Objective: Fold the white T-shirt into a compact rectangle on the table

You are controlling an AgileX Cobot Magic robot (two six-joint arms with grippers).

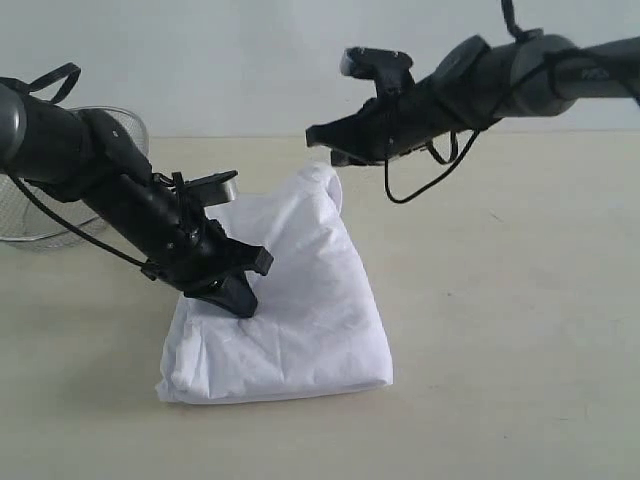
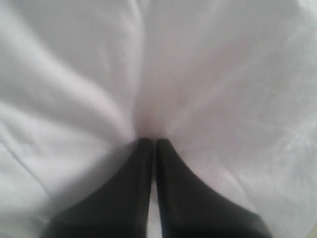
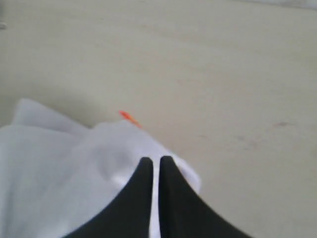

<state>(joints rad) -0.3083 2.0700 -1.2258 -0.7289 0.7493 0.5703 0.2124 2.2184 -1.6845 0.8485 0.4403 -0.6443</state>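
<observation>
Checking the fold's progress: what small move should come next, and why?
Probably the right hand should carry the raised edge of the white T-shirt it pinches down over the flat part, since the left hand anchors that part on the table.

A wire bowl (image 1: 30,215) made of shiny metal mesh sits at about 9 o'clock in the exterior view. Part of it is hidden. A plain pale wall (image 1: 200,60) runs along the back, at 12 o'clock.

The shirt (image 1: 300,310) is soft, wrinkled cloth; the worktop (image 1: 520,340) is matt and smooth; the bowl (image 1: 35,215) is thin metal wire mesh.
</observation>
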